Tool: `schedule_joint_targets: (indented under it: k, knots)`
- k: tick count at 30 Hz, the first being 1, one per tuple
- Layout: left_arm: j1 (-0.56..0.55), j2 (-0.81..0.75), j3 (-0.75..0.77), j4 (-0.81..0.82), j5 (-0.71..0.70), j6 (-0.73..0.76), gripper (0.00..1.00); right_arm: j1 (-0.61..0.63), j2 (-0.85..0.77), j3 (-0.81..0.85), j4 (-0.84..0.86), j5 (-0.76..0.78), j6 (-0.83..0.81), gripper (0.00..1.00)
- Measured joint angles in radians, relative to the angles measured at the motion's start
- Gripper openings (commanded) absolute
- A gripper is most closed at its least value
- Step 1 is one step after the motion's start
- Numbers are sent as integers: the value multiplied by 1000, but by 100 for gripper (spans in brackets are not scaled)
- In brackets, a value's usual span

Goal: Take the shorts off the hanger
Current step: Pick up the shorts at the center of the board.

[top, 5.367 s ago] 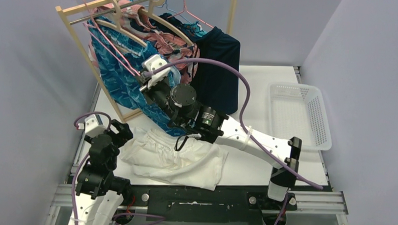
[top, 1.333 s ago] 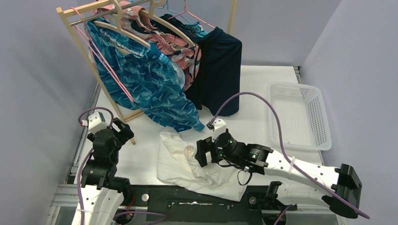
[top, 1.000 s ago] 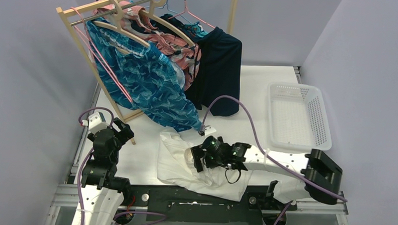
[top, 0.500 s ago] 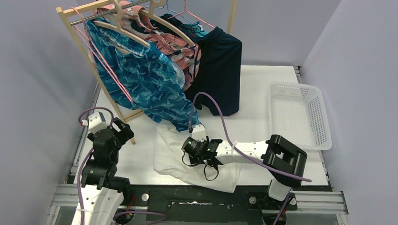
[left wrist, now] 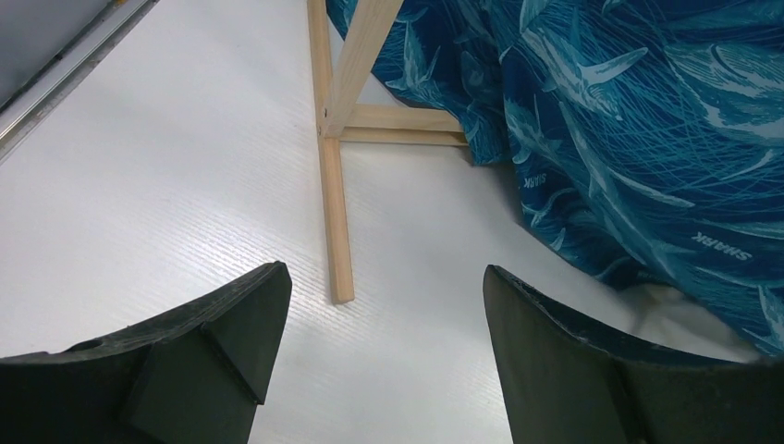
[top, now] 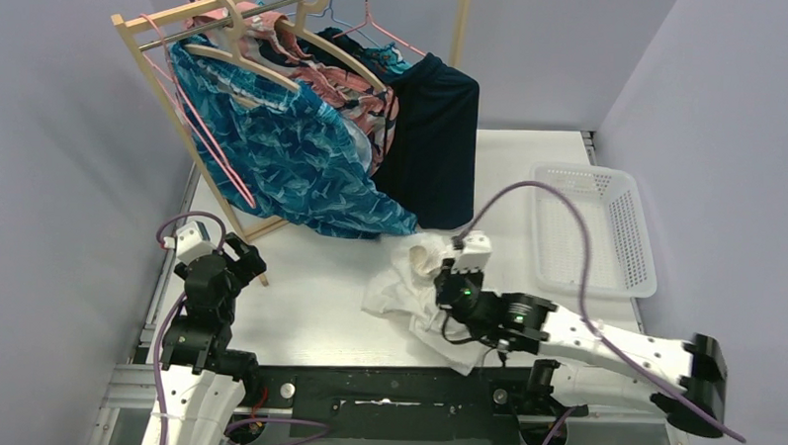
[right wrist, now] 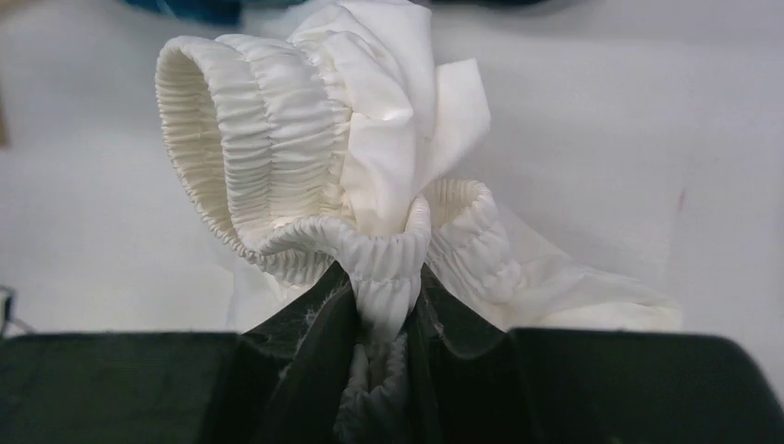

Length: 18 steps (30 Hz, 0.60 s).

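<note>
So the right pincer (right wrist: pixel 381 319) just clamped down on the white shorts' (top: pixel 400 282) elastic waistband and dragged them right across the surface (top: pixel 308 309) toward the basket (top: pixel 635 231), left pincer (left wrist: pixel 379 305) idling wide apart by the wooden rack (left wrist: pixel 333 222), so probably drop-off next.

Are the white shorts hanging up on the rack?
No, the white shorts lie bunched on the table, their waistband pinched in the right gripper.

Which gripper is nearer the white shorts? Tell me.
Right. The right gripper is shut on the waistband of the white shorts; the left gripper stands open, well apart, by the wooden rack foot.
</note>
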Motion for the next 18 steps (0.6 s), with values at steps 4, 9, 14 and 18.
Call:
schedule_joint_targets:
  k: [4, 9, 14, 18]
  knots:
    - [0, 22, 0, 3, 12, 3, 76, -39, -259, 8, -44, 97, -5, 0]
    - [0, 162, 29, -8, 74, 15, 82, -125, -382, 79, -148, 179, -50, 0]
    - [-11, 330, 123, -30, 136, 3, 85, -179, -334, 217, -231, 283, -121, 0]
    - [-57, 420, 177, -39, 145, -1, 87, -254, -244, 327, -260, 323, -207, 0]
